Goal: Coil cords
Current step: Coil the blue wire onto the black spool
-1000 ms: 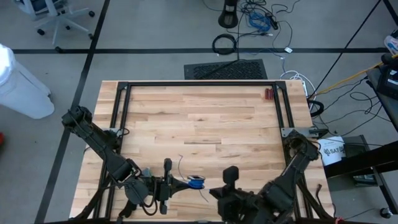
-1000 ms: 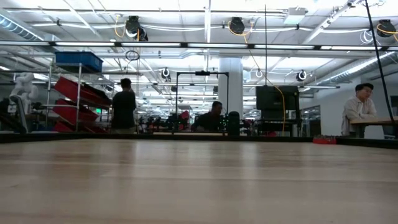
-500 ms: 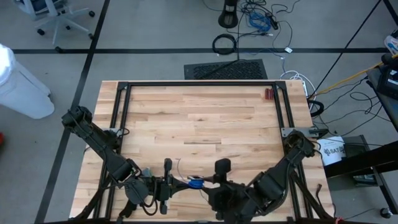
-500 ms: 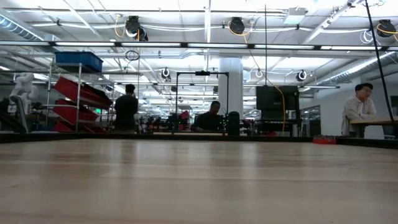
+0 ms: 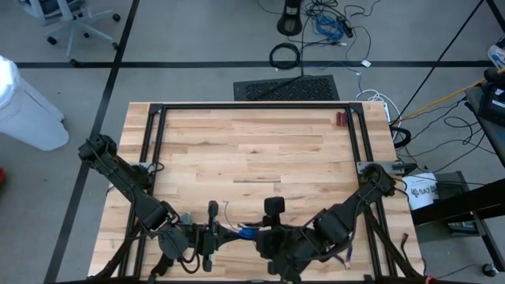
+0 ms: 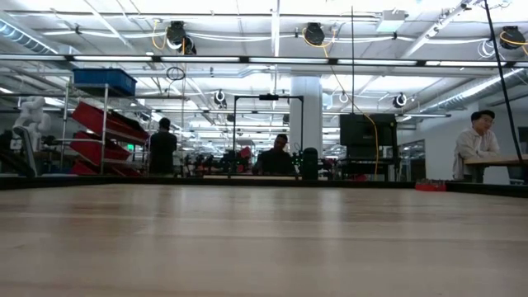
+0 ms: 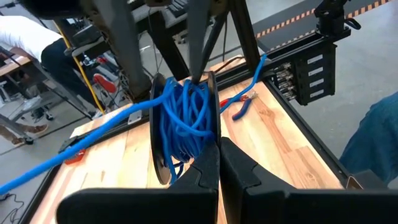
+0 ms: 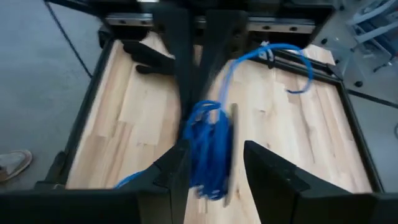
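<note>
Left gripper [image 5: 223,232] clamped on cord [image 5: 246,232], right gripper [image 5: 259,234] spread around it

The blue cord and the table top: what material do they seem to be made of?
The blue cord looks plastic-sheathed: smooth, evenly bright, bending in soft loops. The table top looks like pale wood strips joined together, with a matte finish; grain and plank seams show.
</note>
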